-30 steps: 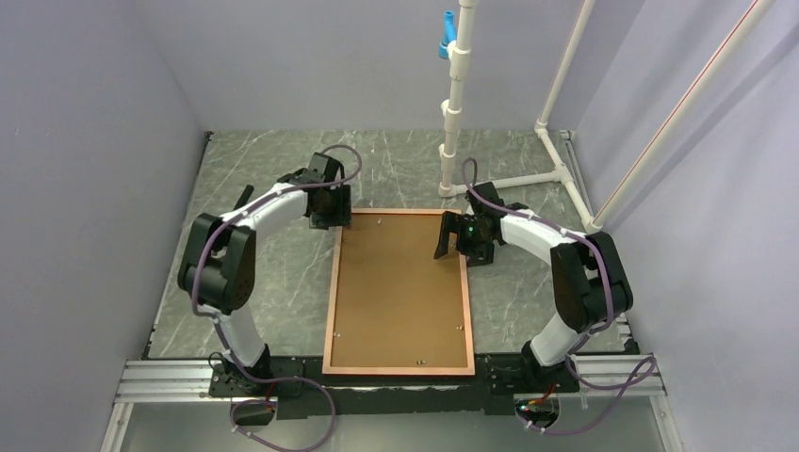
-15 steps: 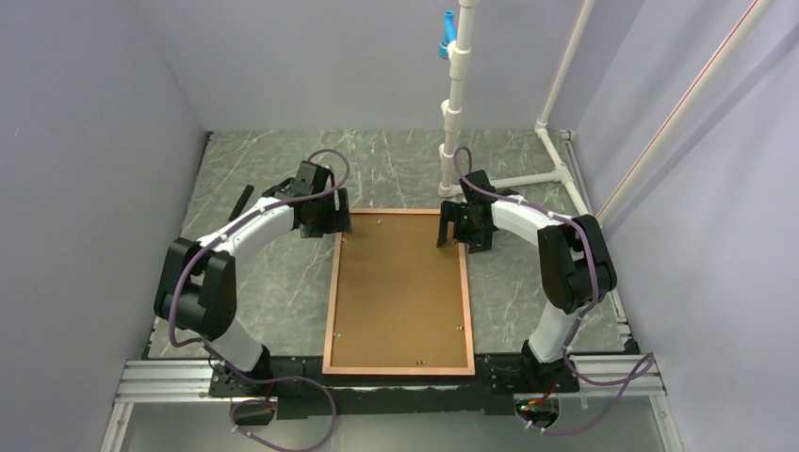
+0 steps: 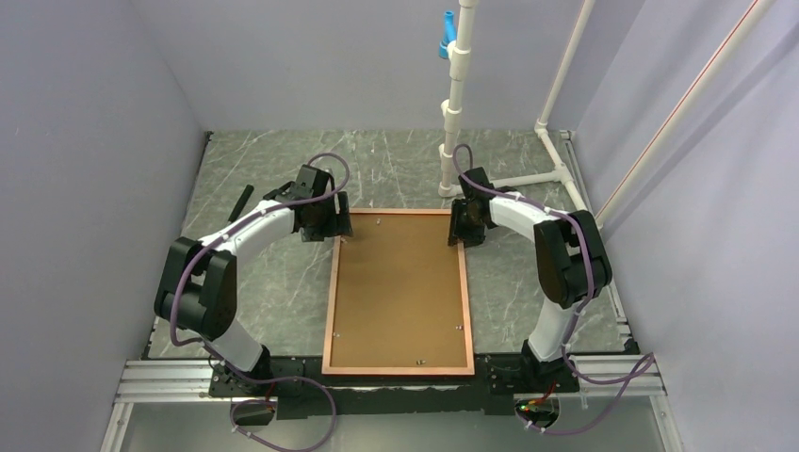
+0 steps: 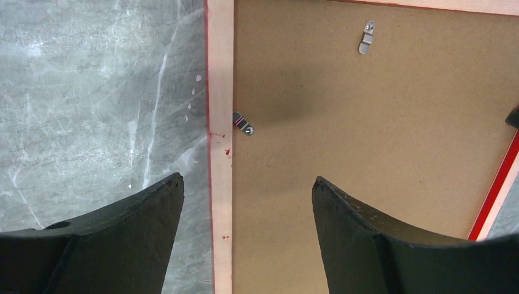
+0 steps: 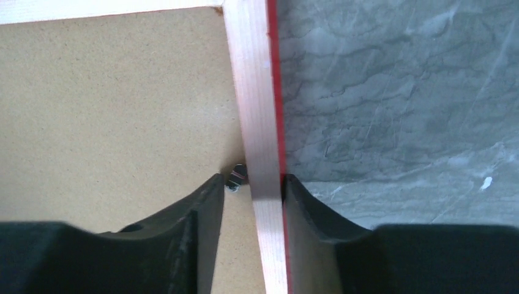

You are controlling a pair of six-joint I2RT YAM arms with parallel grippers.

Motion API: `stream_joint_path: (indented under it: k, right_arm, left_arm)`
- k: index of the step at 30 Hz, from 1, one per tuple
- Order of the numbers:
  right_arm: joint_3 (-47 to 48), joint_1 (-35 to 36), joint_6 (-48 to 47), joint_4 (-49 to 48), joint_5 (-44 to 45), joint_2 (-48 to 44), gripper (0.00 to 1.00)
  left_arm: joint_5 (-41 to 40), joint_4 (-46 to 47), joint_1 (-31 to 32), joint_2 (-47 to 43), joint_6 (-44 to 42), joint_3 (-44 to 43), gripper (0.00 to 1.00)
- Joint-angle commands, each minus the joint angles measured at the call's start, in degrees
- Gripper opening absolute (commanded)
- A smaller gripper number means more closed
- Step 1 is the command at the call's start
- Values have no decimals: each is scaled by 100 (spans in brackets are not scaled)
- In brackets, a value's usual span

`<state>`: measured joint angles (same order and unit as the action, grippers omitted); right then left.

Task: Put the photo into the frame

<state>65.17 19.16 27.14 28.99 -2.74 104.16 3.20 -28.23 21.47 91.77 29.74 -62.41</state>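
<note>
On the grey marble table, centre: the frame, lying flat and face down, its long side running from the near edge towards the back wall. Pale copper back edge up; a thin red line shows along its outer sides.

Within the frame: brown backing board, flat, filling the opening. Small metal clips sit on the board just beside the rails.

At the frame's far left corner: left gripper, released, jaws wide apart and straddling the left rail, holding nothing.

At the far end of the right rail: right gripper, jaws narrowed around the rail. Outer finger touches the red edge; inner finger stands just beside the rail, a clip in the gap. Whether it grips cannot be told.

Behind the frame: white pipe stand, upright.
</note>
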Motion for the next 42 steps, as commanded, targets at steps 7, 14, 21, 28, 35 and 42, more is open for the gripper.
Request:
stream_joint_path:
  k: [7,14,21,28,35,42]
  right_arm:
    - [-289,-9,15,-122,120,171,2]
    - [-290,-15,-20,-79,118,68,0]
    - [-363,-9,22,-138,-64,-370,49]
    - [-292,2,64,-123,-176,-417,73]
    - [-174,166,44,-124,-143,-191,73]
    - [39,372,-4,144,379,205,38]
  left_arm:
    - [39,148,23,69,87,45,80]
    - [10,135,23,101,70,79,80]
    - [2,110,23,69,45,53,80]
    - [26,110,23,83,34,67,80]
    - [47,122,23,128,30,59,79]
    - [61,129,21,140,15,71,79]
